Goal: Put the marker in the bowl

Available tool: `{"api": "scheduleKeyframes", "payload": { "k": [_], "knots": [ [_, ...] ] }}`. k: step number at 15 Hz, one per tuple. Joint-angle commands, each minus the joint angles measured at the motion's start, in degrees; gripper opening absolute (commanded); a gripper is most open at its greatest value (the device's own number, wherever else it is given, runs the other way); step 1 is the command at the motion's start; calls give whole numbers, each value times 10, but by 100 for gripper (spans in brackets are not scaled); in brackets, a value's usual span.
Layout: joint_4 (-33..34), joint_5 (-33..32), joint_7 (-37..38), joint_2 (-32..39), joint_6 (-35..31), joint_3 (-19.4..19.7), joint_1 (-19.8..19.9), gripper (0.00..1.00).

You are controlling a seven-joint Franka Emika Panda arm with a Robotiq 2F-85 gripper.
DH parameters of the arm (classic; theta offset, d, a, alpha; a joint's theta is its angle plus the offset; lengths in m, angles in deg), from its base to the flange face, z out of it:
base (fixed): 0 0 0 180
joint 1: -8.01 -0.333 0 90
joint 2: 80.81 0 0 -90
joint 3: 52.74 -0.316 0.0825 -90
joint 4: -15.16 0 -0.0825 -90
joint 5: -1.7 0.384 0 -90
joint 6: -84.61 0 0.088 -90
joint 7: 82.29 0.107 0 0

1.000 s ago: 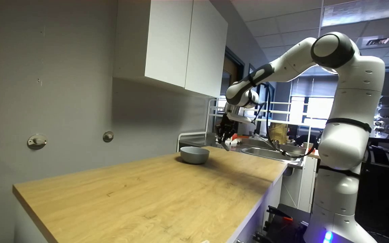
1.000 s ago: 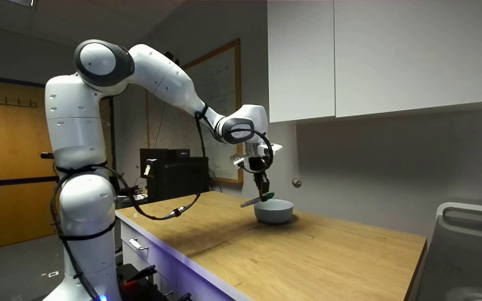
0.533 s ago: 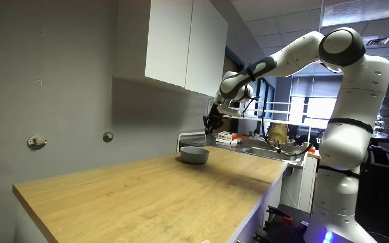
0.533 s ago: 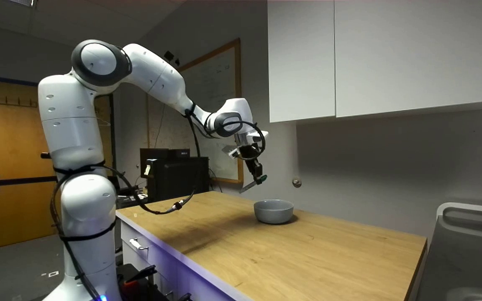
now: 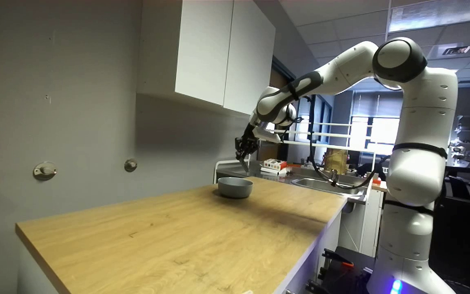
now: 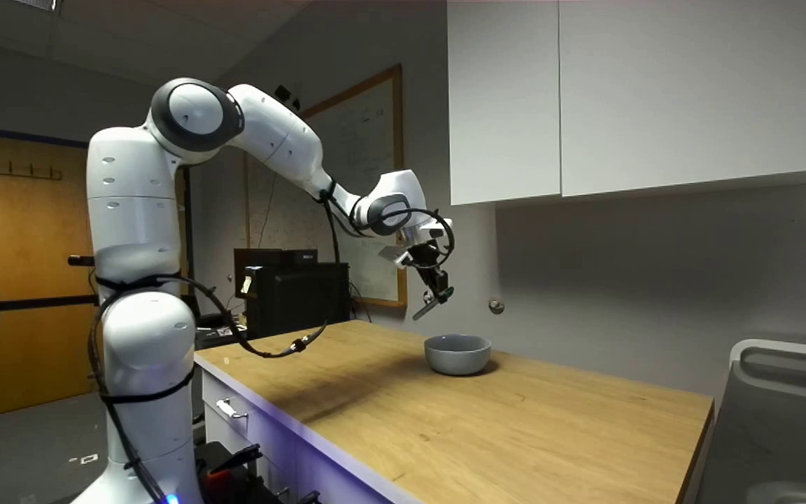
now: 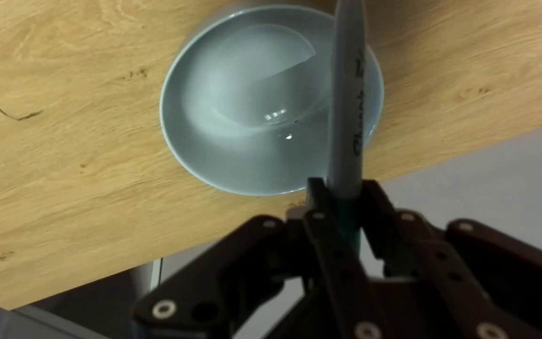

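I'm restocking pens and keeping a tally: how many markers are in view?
1. The marker is gripped in the claw, higher than the bowl and apart from it. It covers a strip of the bowl in the wrist view, so others may be hidden.

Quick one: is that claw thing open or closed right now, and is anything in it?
The gripper: closed, holding the marker near its green end.

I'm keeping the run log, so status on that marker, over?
End effector shut on marker. Marker tilted, held clear of bowl, not yet inside. Bowl upright on countertop. No obstruction seen between marker and bowl.
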Motion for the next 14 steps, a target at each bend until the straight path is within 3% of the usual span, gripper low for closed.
{"api": "scheduleKeyframes", "payload": {
  "k": [1,10,12,14],
  "knots": [
    [49,29,-46,53,-10,9,2,15],
    [97,43,-96,157,-25,9,18,15],
    [103,42,-98,168,-20,9,20,47],
    [109,42,-102,175,-14,8,23,60]
  ]
}}
